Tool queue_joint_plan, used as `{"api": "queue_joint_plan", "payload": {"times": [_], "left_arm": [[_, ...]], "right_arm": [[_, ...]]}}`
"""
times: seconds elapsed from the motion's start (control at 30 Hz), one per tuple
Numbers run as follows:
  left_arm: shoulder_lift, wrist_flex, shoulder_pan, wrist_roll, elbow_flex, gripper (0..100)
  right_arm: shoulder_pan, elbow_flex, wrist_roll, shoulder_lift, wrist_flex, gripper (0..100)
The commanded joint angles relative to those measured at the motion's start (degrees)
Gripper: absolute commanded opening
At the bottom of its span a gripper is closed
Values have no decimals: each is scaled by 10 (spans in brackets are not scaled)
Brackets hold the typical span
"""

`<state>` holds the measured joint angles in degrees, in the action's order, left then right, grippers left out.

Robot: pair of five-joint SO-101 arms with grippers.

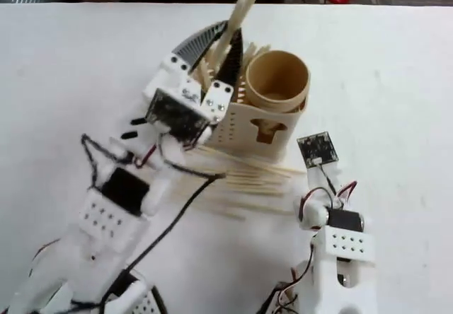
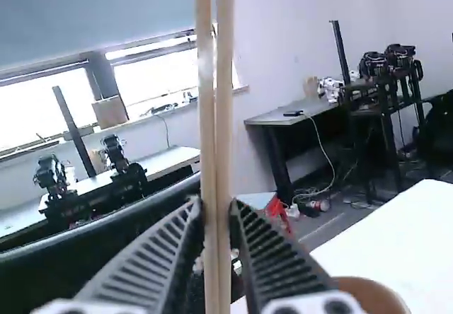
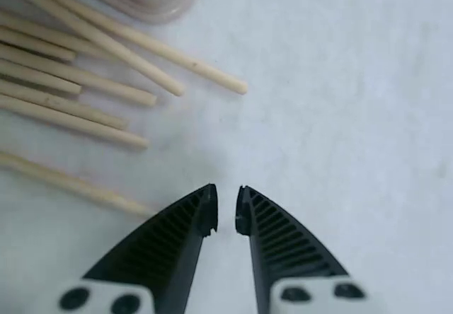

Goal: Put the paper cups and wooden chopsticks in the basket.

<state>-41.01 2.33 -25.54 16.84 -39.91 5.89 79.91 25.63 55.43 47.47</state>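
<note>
Holding a pair of wooden chopsticks (image 2: 215, 95) pinched between its jaws, your left gripper (image 2: 216, 211) stands over the corner of the basket (image 1: 248, 126) nearest its own arm. The basket already contains a paper cup (image 1: 277, 80) and several sticks. The held pair's long axis is close to upright, leaning slightly away from the arm. Its lower ends are hidden by the fingers, so you cannot tell whether they sit inside the rim. Loose chopsticks (image 1: 248, 176) lie on the table (image 1: 396, 73) just in front of the basket, between the two arms, roughly parallel to its front wall. Your right gripper (image 3: 226, 204), jaws almost pressed together with only a slim gap and nothing in it, hangs over bare table just off the free ends of that pile. It is the nearer, unloaded arm. Its closing line appears to run nearly along the sticks rather than across them, so a grasp would likely call for spreading the jaws and turning the wrist.
</note>
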Motion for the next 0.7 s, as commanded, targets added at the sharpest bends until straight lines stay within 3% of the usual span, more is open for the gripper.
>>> {"api": "queue_joint_plan", "payload": {"times": [0.0,0.23,0.67], "left_arm": [[61,-37,-1,-7,27,22],[164,-33,43,-89,83,23],[167,43,59,-178,94,24]], "right_arm": [[-6,-4,-1,9,-7,63],[-6,-3,-1,9,-7,63],[-6,-3,-1,9,-7,63]]}}
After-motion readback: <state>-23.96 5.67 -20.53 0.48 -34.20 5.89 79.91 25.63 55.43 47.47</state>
